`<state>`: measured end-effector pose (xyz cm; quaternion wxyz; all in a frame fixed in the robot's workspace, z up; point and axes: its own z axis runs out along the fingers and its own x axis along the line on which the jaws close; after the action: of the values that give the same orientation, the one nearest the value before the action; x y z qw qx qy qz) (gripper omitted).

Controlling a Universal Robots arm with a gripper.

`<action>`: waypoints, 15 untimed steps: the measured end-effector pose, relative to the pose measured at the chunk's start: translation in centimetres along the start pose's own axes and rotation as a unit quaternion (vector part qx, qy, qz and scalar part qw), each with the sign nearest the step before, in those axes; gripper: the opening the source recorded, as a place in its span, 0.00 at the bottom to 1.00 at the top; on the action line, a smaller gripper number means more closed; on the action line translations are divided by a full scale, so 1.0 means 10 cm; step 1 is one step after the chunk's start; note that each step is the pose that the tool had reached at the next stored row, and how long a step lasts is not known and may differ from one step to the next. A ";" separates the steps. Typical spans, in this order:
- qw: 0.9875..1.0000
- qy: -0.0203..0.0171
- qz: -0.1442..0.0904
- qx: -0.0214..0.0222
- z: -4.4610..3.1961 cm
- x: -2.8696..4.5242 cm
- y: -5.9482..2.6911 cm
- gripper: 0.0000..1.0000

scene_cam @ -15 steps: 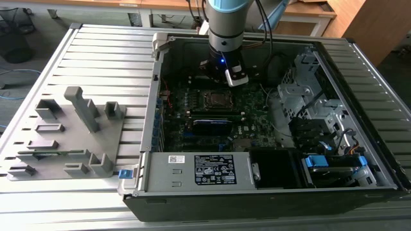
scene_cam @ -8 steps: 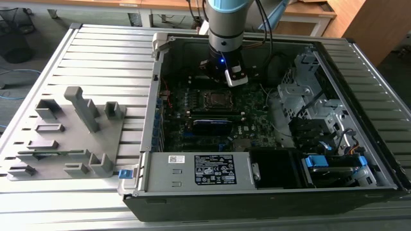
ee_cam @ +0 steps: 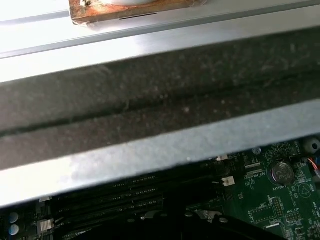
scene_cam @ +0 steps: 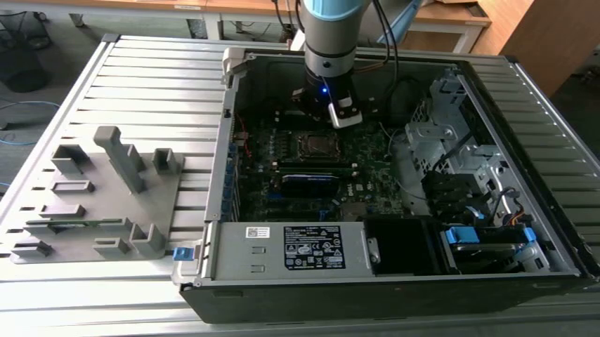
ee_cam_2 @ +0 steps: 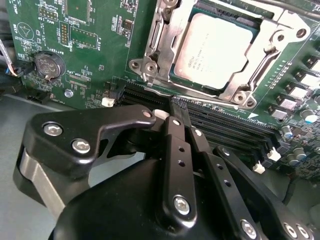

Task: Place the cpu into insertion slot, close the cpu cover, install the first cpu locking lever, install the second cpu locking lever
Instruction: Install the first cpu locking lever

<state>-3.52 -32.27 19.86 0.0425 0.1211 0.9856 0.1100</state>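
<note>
In the second wrist view the cpu (ee_cam_2: 212,50) lies flat in the insertion slot (ee_cam_2: 175,82), pale metal face up. The silvery cpu cover (ee_cam_2: 162,42) is down around the chip's edges. My gripper (ee_cam_2: 176,111) hangs just beside the socket, over the black memory slots (ee_cam_2: 225,132). Its black fingers (ee_cam_2: 173,145) are pressed together with nothing between them. In the exterior view the gripper (scene_cam: 345,119) sits inside the open computer case, just behind the insertion slot (scene_cam: 319,144). In the second wrist view a locking lever lies down along the socket's lower edge.
The case's metal walls (scene_cam: 230,140) surround the board. A drive cage (scene_cam: 440,133) stands on the exterior view's right, a power supply (scene_cam: 300,246) at the front. A grey fixture tray (scene_cam: 103,203) lies outside on the slatted table. A coin battery (ee_cam_2: 46,65) is on the board.
</note>
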 end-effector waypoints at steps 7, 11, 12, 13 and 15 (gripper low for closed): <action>1.000 -0.001 0.003 0.000 0.018 0.000 -0.006 0.11; 1.000 -0.001 0.004 0.001 0.029 0.001 -0.009 0.11; 1.000 -0.001 0.004 0.001 0.031 0.001 -0.009 0.11; 1.000 -0.001 0.005 0.001 0.032 0.001 -0.010 0.11; 1.000 -0.002 0.005 0.001 0.033 0.001 -0.009 0.11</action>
<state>-3.52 -32.29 19.52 0.0433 0.1262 0.9851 0.1088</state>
